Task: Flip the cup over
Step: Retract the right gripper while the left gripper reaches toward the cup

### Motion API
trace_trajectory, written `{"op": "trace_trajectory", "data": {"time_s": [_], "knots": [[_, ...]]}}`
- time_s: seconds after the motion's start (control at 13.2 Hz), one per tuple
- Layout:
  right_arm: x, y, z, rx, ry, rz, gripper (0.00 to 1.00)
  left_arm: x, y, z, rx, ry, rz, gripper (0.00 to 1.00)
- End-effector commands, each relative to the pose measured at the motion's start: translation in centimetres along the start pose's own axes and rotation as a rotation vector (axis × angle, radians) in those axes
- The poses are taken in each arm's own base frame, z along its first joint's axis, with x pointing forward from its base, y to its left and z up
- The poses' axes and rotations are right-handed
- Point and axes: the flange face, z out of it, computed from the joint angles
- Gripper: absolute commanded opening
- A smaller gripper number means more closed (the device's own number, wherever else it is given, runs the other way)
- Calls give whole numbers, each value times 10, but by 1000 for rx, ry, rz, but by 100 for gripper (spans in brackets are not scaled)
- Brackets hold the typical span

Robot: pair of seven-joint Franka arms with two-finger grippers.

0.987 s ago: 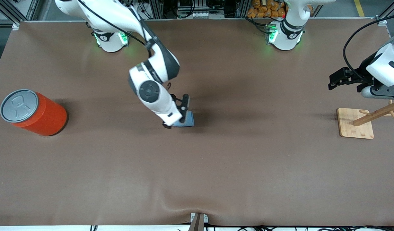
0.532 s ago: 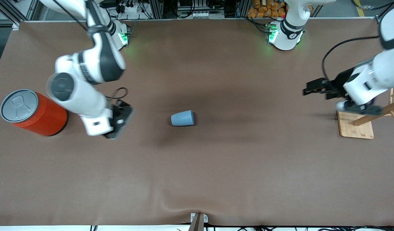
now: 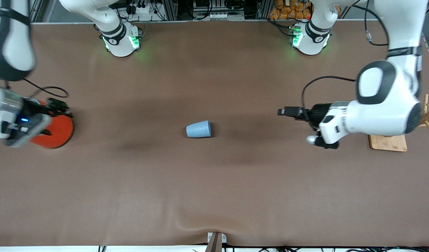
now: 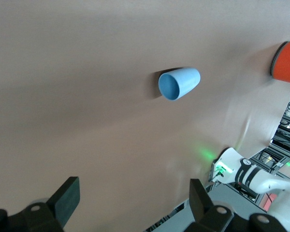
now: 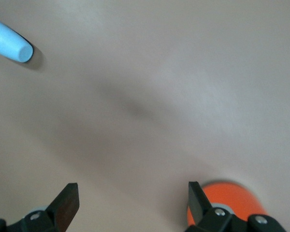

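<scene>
The light-blue cup [image 3: 199, 129] lies on its side in the middle of the table, its mouth toward the left arm's end. Nothing touches it. My left gripper [image 3: 283, 111] hangs open over bare table between the cup and the wooden stand, pointing toward the cup. In the left wrist view the cup [image 4: 180, 83] shows its darker blue inside, well clear of the open left gripper [image 4: 134, 200]. My right gripper [image 3: 62, 107] is open over the orange can. In the right wrist view the cup [image 5: 9, 46] is far from the open right gripper [image 5: 133, 200].
A large orange can [image 3: 58, 131] stands at the right arm's end, mostly covered by the right arm; it also shows in both wrist views [image 4: 286, 61] [image 5: 227, 203]. A wooden peg stand on a square base [image 3: 387, 143] sits at the left arm's end.
The right gripper has drawn away from the cup and swung over to the orange can. The left arm has come from the wooden stand toward the cup. The cup has stayed where it was.
</scene>
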Motion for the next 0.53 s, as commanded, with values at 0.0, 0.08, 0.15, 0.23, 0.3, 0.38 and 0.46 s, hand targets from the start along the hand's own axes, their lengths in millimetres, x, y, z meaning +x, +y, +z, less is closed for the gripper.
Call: {"op": "trace_trajectory", "data": {"time_s": [0.0, 0.08, 0.15, 0.23, 0.3, 0.38, 0.46], "knots": [[-34, 6, -21, 16, 16, 75, 100, -1, 3, 44, -52, 21, -19, 100], [-40, 7, -29, -1, 17, 105, 100, 6, -5, 64, -134, 0, -45, 100], [-42, 1, -36, -12, 6, 142, 100, 7, -5, 78, -211, -11, -43, 100], [-40, -12, -42, -33, -20, 182, 100, 9, -9, 97, -240, 0, -40, 100], [-35, -30, -50, -55, -40, 239, 100, 10, -11, 117, -242, 26, -24, 100], [-30, -46, -51, -59, -71, 309, 100, 15, -14, 139, -260, 49, -7, 100], [-23, -62, -52, -67, -92, 380, 100, 17, -13, 164, -299, 51, -11, 100]]}}
